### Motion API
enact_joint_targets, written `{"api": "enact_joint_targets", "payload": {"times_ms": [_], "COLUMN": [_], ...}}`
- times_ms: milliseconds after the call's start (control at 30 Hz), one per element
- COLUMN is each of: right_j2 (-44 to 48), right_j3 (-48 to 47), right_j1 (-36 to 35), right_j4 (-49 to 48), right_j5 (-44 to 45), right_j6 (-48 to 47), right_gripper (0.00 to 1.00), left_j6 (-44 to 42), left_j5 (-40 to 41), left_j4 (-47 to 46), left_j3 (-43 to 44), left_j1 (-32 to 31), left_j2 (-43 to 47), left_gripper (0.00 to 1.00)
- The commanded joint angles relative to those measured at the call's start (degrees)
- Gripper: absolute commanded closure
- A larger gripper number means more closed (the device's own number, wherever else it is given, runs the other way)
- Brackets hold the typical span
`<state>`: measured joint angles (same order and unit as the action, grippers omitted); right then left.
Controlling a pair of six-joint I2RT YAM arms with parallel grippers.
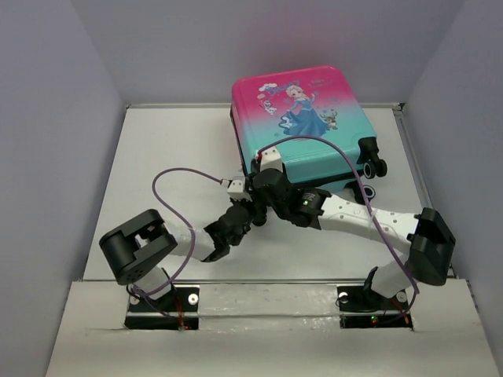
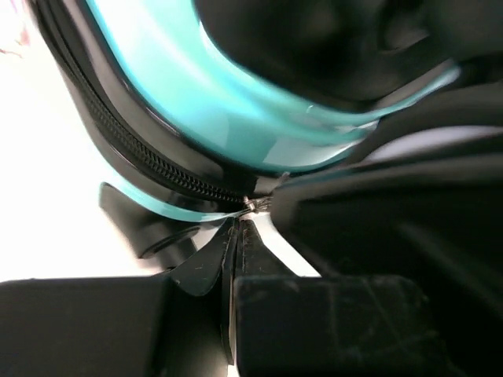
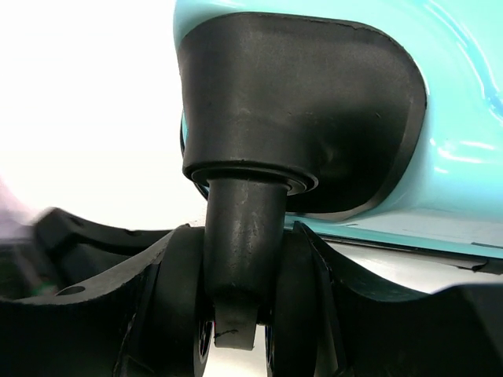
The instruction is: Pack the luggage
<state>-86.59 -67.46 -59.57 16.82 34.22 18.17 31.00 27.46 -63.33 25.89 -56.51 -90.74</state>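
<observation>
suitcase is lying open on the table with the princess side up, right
No, the suitcase is closed, not open. The top external view shows it lying shut on the table with the princess side up.

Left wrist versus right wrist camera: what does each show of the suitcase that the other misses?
Only the left wrist: the black zipper running along the luggage, and the left pincer shut on a small metal zipper pull. Only the right wrist: a black caster housing, its stem and twin wheels. Both: the luggage's glossy teal surface at very close range against a washed-out white background.
</observation>
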Motion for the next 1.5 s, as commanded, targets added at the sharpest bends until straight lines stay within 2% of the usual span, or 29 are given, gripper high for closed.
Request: {"api": "enact_joint_targets", "payload": {"times_ms": [0,67,233,367,467,500,533,633,767,1000,1167,1367,1400,1467], "right_j2": [6.07,6.87,6.17,5.81,4.59,4.24,3.8,2.74,1.6,1.95,2.56,3.53,3.7,4.06], "right_j3": [0.84,1.89,0.76,-1.0,-3.55,-4.25,-4.95,-6.63,-7.42,-6.28,-5.49,-5.49,-5.57,-5.75], "right_j1": [-4.59,-4.59,-4.59,-3.8,-3.8,-3.8,-3.8,-3.8,-3.8,-3.8,-3.8,-3.8,-3.8,-3.8], "right_j4": [-10.4,-10.32,-10.14,-10.05,-10.05,-9.88,-9.61,-9.61,-9.7,-10.93,-12.78,-14.35,-15.32,-15.94], "right_j5": [-3.55,-2.67,-2.66,-5.56,-7.32,-7.93,-8.37,-10.48,-11.27,-13.12,-14.79,-17.59,-18.48,-20.5], "right_j6": [1.07,1.07,0.37,0.37,-0.85,-1.03,-1.21,-1.3,-1.3,-0.51,-0.07,1.94,2.47,3.18], "right_gripper": [0.93,0.93,0.93,0.93,0.93,0.93,0.93,0.93,0.93,0.93,0.93,0.93,0.93,0.93], "left_j6": [-4.2,-4.98,-6.84,-8.24,-8.24,-7.98,-7.72,-6.92,-7.27,-5.17,-2.62,-5.07,-5.77,-7.09], "left_j5": [9.07,8.84,-3.28,-7.33,-8.74,-7.79,-7.6,-4.28,-4.35,0.04,2.85,8.65,8.83,8.22], "left_j4": [-1.46,0.14,0.49,2.86,1.46,1.11,-0.03,-1.35,-2.67,-5.57,-14.08,-19.8,-23.56,-25.0], "left_j3": [-1.45,-4.51,-7.34,-7.52,-7.52,-7.43,-7.43,-6.73,-3.23,-0.32,0.21,-0.57,-0.58,-0.14], "left_j1": [-0.35,-0.27,-0.44,-0.97,-2.37,-2.81,-3.08,-3.17,-3.17,-3.25,-4.48,-6.59,-6.59,-6.77], "left_j2": [12.13,15.14,21.47,20.52,17.1,15.52,14.9,12.53,8.48,3.56,0.48,0.48,-0.39,-0.84], "left_gripper": [0.94,0.94,0.94,0.93,0.8,0.67,0.59,0.46,0.44,0.43,0.4,0.39,0.39,0.39]}}
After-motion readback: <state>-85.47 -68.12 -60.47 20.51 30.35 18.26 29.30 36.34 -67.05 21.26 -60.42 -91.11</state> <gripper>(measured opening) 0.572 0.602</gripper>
